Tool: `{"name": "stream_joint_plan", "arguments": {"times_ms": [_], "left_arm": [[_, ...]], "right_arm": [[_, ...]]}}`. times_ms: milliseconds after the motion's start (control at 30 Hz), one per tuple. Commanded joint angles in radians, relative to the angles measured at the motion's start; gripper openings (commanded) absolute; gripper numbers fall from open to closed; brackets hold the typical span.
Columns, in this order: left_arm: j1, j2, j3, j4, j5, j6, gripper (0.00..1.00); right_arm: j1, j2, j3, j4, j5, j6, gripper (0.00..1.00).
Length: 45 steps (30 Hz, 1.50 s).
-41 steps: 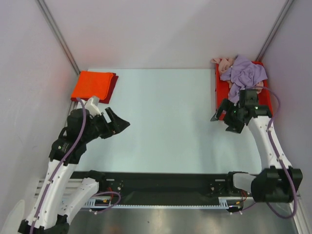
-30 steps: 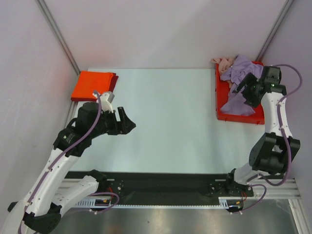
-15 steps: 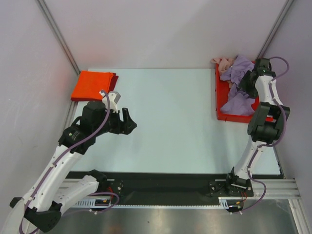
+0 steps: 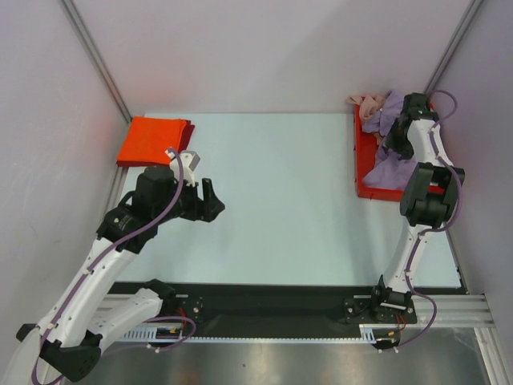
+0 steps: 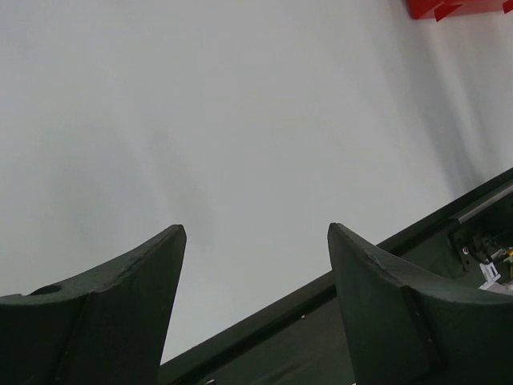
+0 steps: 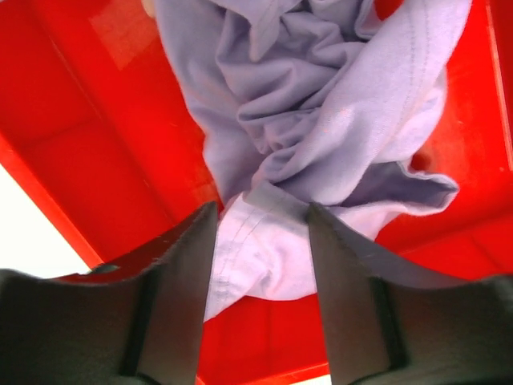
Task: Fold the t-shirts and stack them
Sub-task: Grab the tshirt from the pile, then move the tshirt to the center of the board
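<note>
A large lavender t-shirt lies crumpled in the red tray at the back right. A pale pink t-shirt hangs over the tray's far corner. My right gripper is low over the tray. In the right wrist view it is open, with a fold of the lavender shirt between its fingers. A folded orange-red t-shirt lies at the back left, with a dark red edge showing beside it. My left gripper is open and empty above the table; it also shows in the left wrist view.
The tray's floor and walls surround the lavender shirt closely. Pale walls close in the table on the left, back and right. A black rail runs along the near edge.
My right arm has swung from in front of the tray up over it, and its gripper now points down into the lavender shirt. My left gripper has shifted slightly right.
</note>
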Motion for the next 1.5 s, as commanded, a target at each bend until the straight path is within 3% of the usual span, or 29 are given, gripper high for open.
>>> {"name": "stream_joint_plan", "arguments": {"times_ms": [0, 133, 200, 233, 267, 333, 367, 400, 567, 767, 833, 967, 1267, 1467], "left_arm": [[-0.005, -0.005, 0.030, 0.019, 0.010, 0.028, 0.77], [-0.006, -0.019, 0.026, 0.008, 0.003, 0.028, 0.77], [-0.006, -0.027, 0.024, 0.003, -0.002, 0.028, 0.77], [-0.005, -0.030, 0.024, 0.003, 0.000, 0.028, 0.77], [-0.006, -0.033, 0.024, 0.002, 0.000, 0.029, 0.77], [-0.006, -0.039, 0.026, -0.001, -0.005, 0.035, 0.78], [-0.006, -0.040, 0.027, -0.006, -0.009, 0.035, 0.78], [-0.005, -0.042, 0.030, -0.007, -0.019, 0.038, 0.77], [-0.006, -0.044, 0.053, -0.015, -0.036, 0.038, 0.77], [-0.009, -0.047, 0.081, -0.014, -0.019, 0.042, 0.77], [-0.009, -0.053, 0.087, -0.020, -0.014, 0.035, 0.76], [-0.009, -0.099, 0.098, -0.024, -0.037, 0.028, 0.77], [-0.009, -0.231, 0.105, -0.027, -0.074, -0.029, 0.77], [-0.009, -0.298, 0.151, -0.041, -0.097, -0.067, 0.77]], "right_arm": [[-0.010, 0.000, 0.015, -0.005, 0.048, -0.027, 0.57], [-0.005, 0.024, 0.012, 0.001, 0.058, -0.040, 0.57], [-0.007, 0.037, 0.012, -0.005, 0.068, -0.038, 0.52], [-0.005, 0.037, 0.012, -0.004, 0.068, -0.035, 0.44], [-0.004, 0.035, 0.014, -0.008, 0.075, -0.032, 0.27], [-0.004, 0.018, 0.026, -0.012, 0.085, -0.035, 0.14], [0.005, 0.011, 0.032, -0.015, 0.098, -0.038, 0.03], [0.008, 0.002, 0.050, -0.036, 0.111, -0.043, 0.00], [0.030, -0.037, 0.326, -0.145, 0.198, -0.054, 0.00], [0.034, -0.110, 0.691, -0.032, 0.149, -0.070, 0.00], [0.057, -0.188, 0.704, 0.051, 0.114, -0.064, 0.00], [0.177, -0.382, 0.580, 0.406, 0.063, -0.118, 0.00], [0.574, -0.549, 0.676, 0.786, 0.135, -0.371, 0.00], [0.676, -0.647, 0.692, 0.901, 0.095, -0.355, 0.00]]}}
